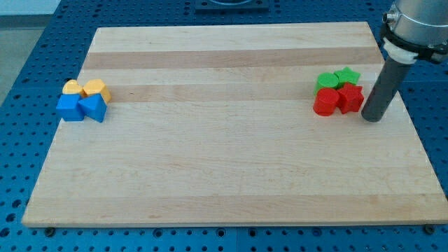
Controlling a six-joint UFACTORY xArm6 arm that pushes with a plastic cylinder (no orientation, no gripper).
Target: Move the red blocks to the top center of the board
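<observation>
Two red blocks sit at the view's right on the wooden board (231,161): a red round block (325,101) and a red star-shaped block (351,97) touching it on its right. Behind them sit a green round block (327,80) and a green star-shaped block (346,75), all in one tight cluster. My tip (373,118) rests on the board just right of the red star block, very close to it; I cannot tell whether it touches.
At the view's left a second cluster holds two orange blocks (73,87) (96,89) and two blue blocks (69,107) (93,108). The board's right edge lies close to my tip. A blue perforated table surrounds the board.
</observation>
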